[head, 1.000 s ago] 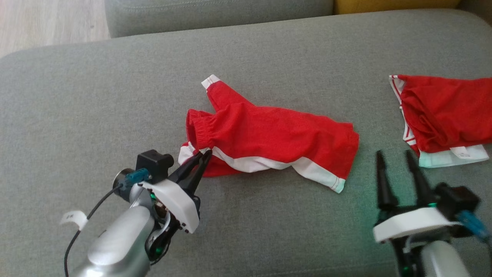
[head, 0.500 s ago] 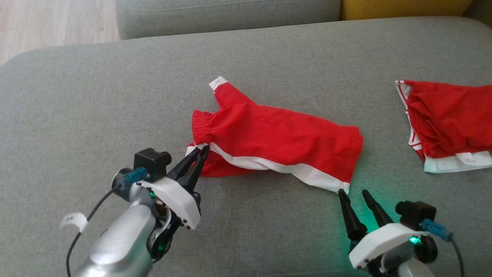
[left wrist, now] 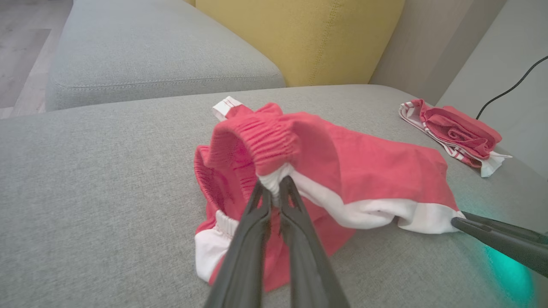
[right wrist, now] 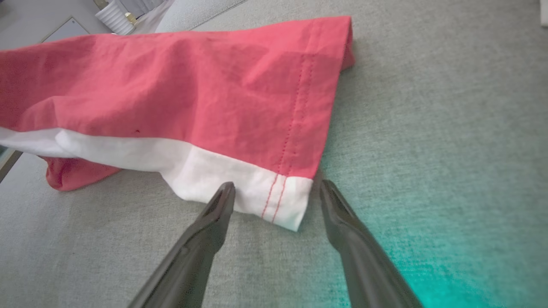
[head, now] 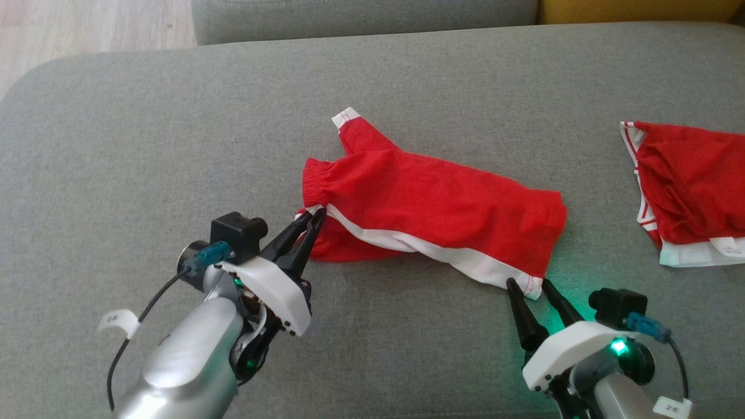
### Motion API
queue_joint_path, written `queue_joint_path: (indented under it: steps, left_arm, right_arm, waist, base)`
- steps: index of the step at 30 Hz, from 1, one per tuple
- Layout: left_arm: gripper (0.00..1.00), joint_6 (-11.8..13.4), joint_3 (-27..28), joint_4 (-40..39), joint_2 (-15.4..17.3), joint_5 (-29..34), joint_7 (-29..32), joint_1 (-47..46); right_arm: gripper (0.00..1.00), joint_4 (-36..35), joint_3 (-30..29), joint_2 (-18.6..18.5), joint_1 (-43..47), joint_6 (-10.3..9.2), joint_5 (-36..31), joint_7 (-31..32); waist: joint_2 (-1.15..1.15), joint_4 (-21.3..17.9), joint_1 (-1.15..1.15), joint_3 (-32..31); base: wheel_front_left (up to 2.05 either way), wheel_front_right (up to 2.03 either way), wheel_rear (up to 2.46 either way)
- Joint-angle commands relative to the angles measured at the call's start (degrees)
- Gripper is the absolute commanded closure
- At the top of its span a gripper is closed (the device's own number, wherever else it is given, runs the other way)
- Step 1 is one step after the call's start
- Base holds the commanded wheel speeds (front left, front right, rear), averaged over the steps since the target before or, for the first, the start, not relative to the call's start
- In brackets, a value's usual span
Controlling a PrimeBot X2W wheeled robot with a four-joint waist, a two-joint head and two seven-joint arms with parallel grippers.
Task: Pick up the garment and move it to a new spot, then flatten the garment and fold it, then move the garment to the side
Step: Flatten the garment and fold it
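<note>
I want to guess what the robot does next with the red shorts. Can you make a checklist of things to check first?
1. Left tool pinching the red shorts at the waistband: ok.
2. Right tool open, straddling the white hem corner: ok.
3. Right tool shut on that corner: not ok.
4. Shorts lying flat: not ok, bunched near the waistband.
5. Other red garment apart from the shorts: ok.
6. How many cloth layers the right tool would catch: cannot tell.
</note>
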Motion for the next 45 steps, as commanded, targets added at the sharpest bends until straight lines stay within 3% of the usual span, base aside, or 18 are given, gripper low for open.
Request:
queue_joint_path:
  steps: [1, 2, 3, 4, 15, 19, 27, 34, 45]
  left_arm:
    - [1.00, 0.0, 2.0, -1.2, 0.8, 0.4, -0.7, -3.3]
    - [1.00, 0.0, 2.0, -1.1, 0.8, 0.4, -0.7, -3.4]
    - [1.00, 0.0, 2.1, -1.1, 0.9, 0.4, -0.7, -3.4]
    - [1.00, -0.1, 2.1, -1.0, 0.9, 0.4, -0.7, -3.5]
    - [1.00, 0.2, 2.7, -0.3, 1.3, 0.6, -0.7, -3.2]
    - [1.00, 0.6, 2.9, -1.3, 2.2, 1.1, -0.8, -3.0]
    - [1.00, 1.9, 3.8, -7.4, 4.8, 1.6, 0.8, -4.7]
    - [1.00, 4.7, 6.1, -16.2, 7.4, 1.6, 3.8, -7.3]
    - [1.00, 13.4, 10.8, -34.6, 10.9, 2.8, 6.0, -5.8]
  right_arm:
    - [0.00, -0.8, 1.7, -0.2, -1.8, -0.05, 0.0, -0.5]
    - [0.00, -0.4, 1.9, -0.2, -2.0, -0.05, 0.1, -0.5]
    - [0.28, -0.1, 2.2, -0.2, -2.2, -0.05, 0.3, -0.5]
    - [1.00, 0.2, 2.4, -0.2, -2.3, -0.05, 0.3, -0.4]
    - [1.00, -1.6, 0.6, -0.4, -3.4, -0.05, -3.8, -2.8]
    - [1.00, -5.7, 0.1, -2.5, -4.1, -0.05, -7.6, -3.3]
    - [1.00, -18.0, -0.9, -9.1, -9.5, -0.05, -8.4, -0.4]
    - [1.00, -25.7, -1.2, -13.8, -15.1, -0.05, -7.7, 5.2]
    - [1.00, -40.0, -5.3, -17.6, -16.6, -0.05, -5.3, 20.7]
  waist:
    - [0.00, 0.0, 0.00, 0.0]
    - [0.00, 0.0, 0.00, 0.0]
    - [0.00, 0.0, 0.00, 0.0]
    - [0.00, 0.0, 0.00, 0.0]
    - [0.00, -0.4, 0.00, -1.2]
    - [0.00, -0.6, 0.00, -3.0]
    - [0.00, -0.7, 0.00, -8.2]
    - [0.00, -0.2, 0.00, -10.6]
    - [0.00, 0.9, 0.00, -12.8]
  base:
    - [0.00, 0.00, 0.00]
    - [0.00, 0.00, 0.00]
    - [0.00, 0.00, 0.00]
    - [0.00, 0.00, 0.00]
    - [0.00, 0.00, 0.00]
    - [0.00, 0.00, 0.00]
    - [0.00, 0.00, 0.00]
    - [0.00, 0.00, 0.00]
    - [0.00, 0.00, 0.00]
